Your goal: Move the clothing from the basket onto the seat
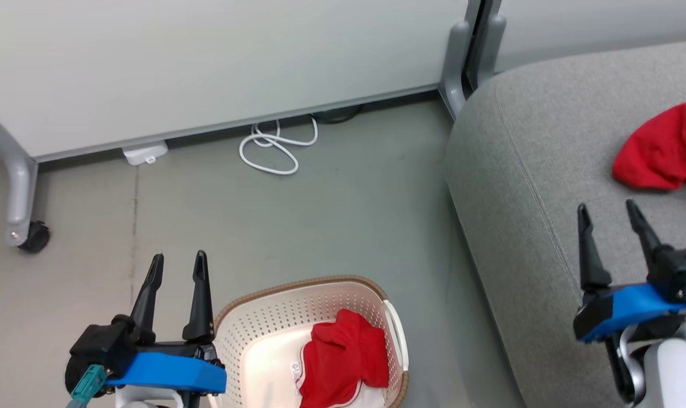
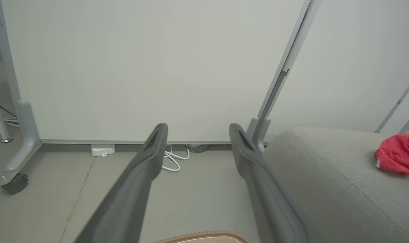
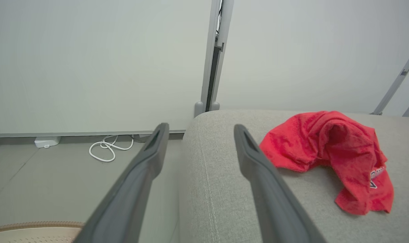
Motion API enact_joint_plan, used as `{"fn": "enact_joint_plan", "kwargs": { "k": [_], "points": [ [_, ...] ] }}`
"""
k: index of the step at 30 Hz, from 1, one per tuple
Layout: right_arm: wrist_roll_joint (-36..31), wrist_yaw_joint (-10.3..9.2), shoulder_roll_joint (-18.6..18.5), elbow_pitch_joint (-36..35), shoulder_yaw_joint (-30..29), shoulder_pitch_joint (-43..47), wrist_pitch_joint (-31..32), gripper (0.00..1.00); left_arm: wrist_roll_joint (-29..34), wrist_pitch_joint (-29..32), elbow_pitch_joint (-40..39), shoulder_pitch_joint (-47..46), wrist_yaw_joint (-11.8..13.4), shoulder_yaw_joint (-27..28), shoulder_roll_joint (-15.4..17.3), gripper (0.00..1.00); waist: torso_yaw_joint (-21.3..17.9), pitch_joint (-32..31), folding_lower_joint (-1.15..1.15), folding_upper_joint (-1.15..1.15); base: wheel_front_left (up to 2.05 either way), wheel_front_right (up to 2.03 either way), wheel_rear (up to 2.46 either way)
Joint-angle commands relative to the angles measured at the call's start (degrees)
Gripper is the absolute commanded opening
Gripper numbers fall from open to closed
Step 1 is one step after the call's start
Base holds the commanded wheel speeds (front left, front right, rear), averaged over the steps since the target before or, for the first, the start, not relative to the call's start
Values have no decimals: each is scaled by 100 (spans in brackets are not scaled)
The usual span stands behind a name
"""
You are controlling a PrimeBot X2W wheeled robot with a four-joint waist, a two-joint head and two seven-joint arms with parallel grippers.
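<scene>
**Cut-offs and unreadables**

Basket (image 1: 275,320): near part cut by the head view's bottom edge, and both wrist views crop it to a rim sliver. Red-and-white garment (image 1: 343,354) inside: lower part cropped, underside hidden. Plain red garment (image 1: 663,147) on seat (image 1: 524,170): right part cut by the frame edge. Its logo (image 3: 376,175) is too small to read. Seat runs off the right and bottom edges. Mark (image 1: 295,372) on the basket floor is illegible.

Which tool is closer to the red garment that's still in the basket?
Left. The left tool is open just outside the basket's left rim, a little way from the garment. The right tool is open over the seat, farther off to the right.
</scene>
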Motion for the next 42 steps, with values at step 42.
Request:
{"fn": "enact_joint_plan", "kwargs": {
  "k": [42],
  "points": [
    [701, 1, 213, -749, 746, 1499, 4, 100, -33, -15, 568, 448, -9, 337, 89, 100, 721, -692, 2, 0, 0, 0, 0]
  ]
}}
